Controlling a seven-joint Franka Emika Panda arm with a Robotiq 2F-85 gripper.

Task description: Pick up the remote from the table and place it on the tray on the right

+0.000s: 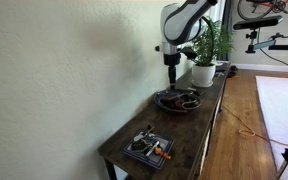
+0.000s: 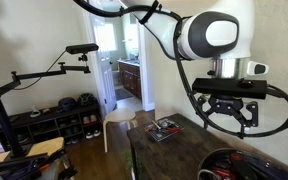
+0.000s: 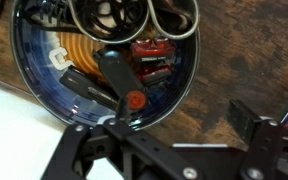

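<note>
My arm bent over from above, wrist pointing straight down, with my pincer (image 1: 171, 70) hanging over the bowl (image 1: 177, 100) on the table (image 1: 189, 128). Its jaws stood wide apart, gripping nothing. The remote (image 3: 119, 78) lay in that bowl, right beneath me.
</note>
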